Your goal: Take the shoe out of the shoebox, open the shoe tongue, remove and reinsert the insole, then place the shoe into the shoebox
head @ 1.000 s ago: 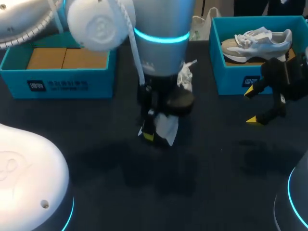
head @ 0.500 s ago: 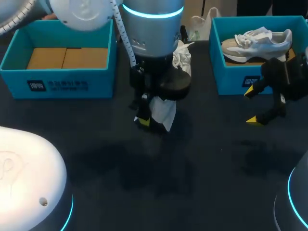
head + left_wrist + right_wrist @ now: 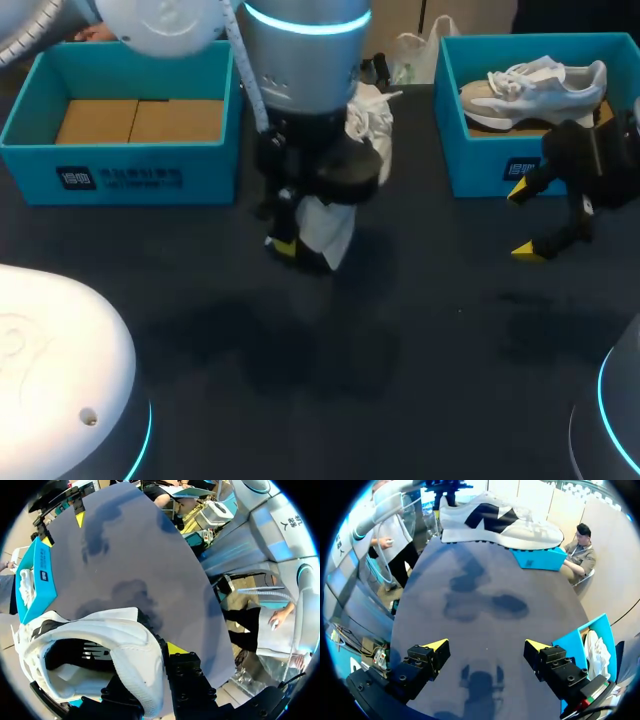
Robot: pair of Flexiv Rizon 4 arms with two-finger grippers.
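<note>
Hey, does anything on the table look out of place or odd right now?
Nothing looks spilled or damaged. The white shoe hangs above the table, heel clamped in the left arm's jaws, which fits the task. The left shoebox holds no shoe; the right shoebox holds a second shoe.

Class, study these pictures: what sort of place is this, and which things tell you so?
Probably a robot test bench for shoe handling: a dark table, two open blue cardboard shoeboxes, and two yellow-tipped grippers, the left gripper holding a white sneaker, the right gripper open.
</note>
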